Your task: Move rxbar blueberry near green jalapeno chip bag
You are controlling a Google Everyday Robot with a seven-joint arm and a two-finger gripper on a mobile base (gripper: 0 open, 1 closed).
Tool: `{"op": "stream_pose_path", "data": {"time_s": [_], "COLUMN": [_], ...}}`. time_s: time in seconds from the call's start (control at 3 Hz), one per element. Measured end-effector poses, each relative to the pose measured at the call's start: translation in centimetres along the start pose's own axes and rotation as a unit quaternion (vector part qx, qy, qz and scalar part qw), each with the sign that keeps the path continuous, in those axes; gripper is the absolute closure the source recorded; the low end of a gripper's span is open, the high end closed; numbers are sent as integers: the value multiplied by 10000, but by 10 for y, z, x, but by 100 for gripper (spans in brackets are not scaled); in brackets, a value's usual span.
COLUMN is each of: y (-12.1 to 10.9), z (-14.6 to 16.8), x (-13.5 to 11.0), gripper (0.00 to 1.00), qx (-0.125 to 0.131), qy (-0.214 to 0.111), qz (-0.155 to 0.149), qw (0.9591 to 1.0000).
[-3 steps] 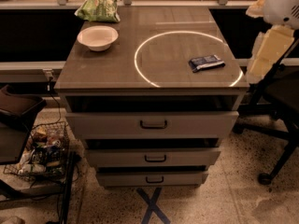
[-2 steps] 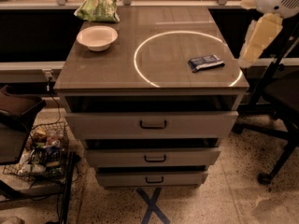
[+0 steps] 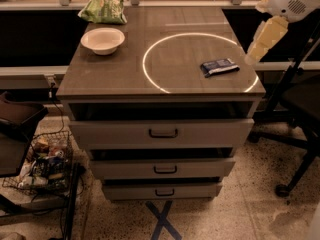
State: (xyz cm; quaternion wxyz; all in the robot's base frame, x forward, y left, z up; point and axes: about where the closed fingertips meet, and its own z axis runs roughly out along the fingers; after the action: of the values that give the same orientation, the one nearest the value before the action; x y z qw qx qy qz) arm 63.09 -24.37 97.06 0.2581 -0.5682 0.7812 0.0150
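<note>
The rxbar blueberry (image 3: 219, 67), a small dark blue wrapper with pale lettering, lies flat on the right side of the cabinet top (image 3: 125, 74), inside a glowing white ring (image 3: 150, 81). The green jalapeno chip bag (image 3: 103, 10) lies at the far left corner of the top. My gripper (image 3: 251, 58) hangs from the white arm (image 3: 290, 1) at the upper right. It sits just right of the bar and above the cabinet's right edge, and holds nothing that I can see.
A white bowl (image 3: 103, 40) stands just in front of the chip bag. The cabinet has three drawers (image 3: 162, 133) below. A wire basket of clutter (image 3: 42, 164) stands at the lower left, a chair base (image 3: 295, 154) at the right.
My gripper has sunk slightly and moved left, from beside the cabinet's right edge toward the bar. The bar, bag and bowl have not moved.
</note>
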Motion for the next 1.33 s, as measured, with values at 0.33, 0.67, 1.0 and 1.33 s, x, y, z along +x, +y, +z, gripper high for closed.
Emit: {"op": "stream_pose_path", "data": {"time_s": [0.33,0.67,1.0,1.33], "y": [0,-6,-15,-21], "z": [0,16,52,89], "x": [0,1,1,1], "gripper": [0,0,0,0], "qx": [0,-70,-244,-452], "qy": [0,-106,-350,-593], "qz": [0,55,216,335], "qw": [10000,9999,9989,9967]}}
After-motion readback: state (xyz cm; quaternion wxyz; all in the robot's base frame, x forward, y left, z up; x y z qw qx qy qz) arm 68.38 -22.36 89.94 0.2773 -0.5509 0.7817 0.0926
